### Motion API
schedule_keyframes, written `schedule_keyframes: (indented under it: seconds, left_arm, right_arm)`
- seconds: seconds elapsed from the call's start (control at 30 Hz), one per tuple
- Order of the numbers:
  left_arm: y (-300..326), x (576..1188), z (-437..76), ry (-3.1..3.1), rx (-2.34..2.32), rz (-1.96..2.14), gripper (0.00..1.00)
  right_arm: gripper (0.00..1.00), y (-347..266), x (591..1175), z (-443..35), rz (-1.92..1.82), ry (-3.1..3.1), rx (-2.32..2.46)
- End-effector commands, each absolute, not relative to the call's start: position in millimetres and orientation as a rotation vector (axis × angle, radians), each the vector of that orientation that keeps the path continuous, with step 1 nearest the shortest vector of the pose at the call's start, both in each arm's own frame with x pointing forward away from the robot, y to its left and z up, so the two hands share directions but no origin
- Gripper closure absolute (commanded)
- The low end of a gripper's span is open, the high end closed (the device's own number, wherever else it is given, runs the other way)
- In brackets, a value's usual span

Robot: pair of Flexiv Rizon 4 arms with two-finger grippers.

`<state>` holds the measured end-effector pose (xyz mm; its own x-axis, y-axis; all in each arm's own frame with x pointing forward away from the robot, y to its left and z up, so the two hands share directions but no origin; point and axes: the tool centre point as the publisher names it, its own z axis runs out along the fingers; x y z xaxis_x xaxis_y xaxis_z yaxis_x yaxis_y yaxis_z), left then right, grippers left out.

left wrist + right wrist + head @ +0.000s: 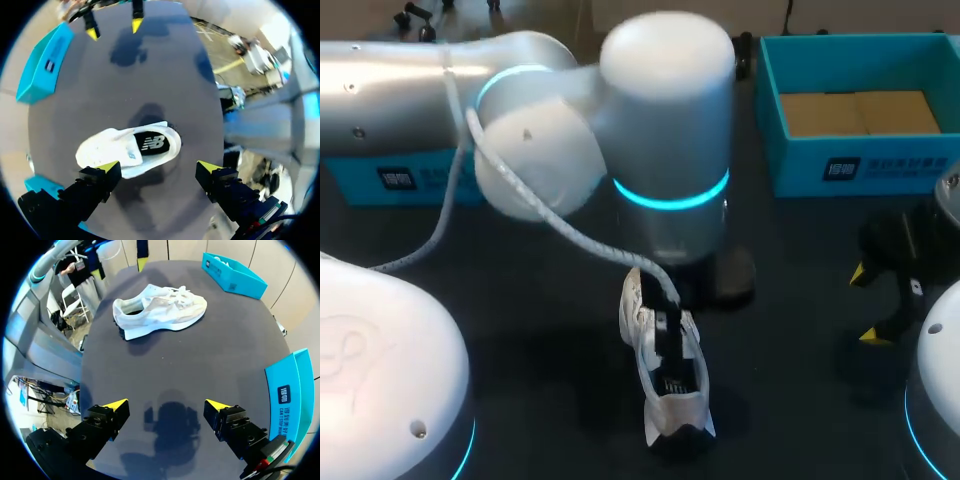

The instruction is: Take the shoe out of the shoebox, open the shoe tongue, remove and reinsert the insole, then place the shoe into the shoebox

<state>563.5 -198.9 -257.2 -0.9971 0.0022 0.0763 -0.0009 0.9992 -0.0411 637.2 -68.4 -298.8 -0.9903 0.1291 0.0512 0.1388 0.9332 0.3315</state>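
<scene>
Head view showed the shoe (pixel 672 412) at lower centre; left gripper (pixel 158 166) and right gripper (pixel 167 404) gaped empty, so opening the tongue (pixel 165 296) seemed next.

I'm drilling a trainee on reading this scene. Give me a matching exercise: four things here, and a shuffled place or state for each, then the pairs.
1 shoe
2 shoebox
3 left gripper
4 right gripper

A open, over bare table
B teal, holds no shoe
C open, right above the shoe
D white, standing on its sole

Pairs: 1-D, 2-B, 3-C, 4-A
</scene>
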Motion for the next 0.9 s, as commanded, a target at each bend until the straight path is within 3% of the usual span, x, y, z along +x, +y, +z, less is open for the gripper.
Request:
schedule_keyframes:
  seconds: [0.03,0.9]
  left_arm:
    - [-204,555,-276,-3.084,0.404,0.034,0.0]
    - [-218,531,-360,-3.003,0.359,0.042,0.0]
  right_arm:
    - [0.0,-68,636,-299,-0.525,-3.063,-0.212]
    - [0.0,-68,636,-299,-0.525,-3.063,-0.212]
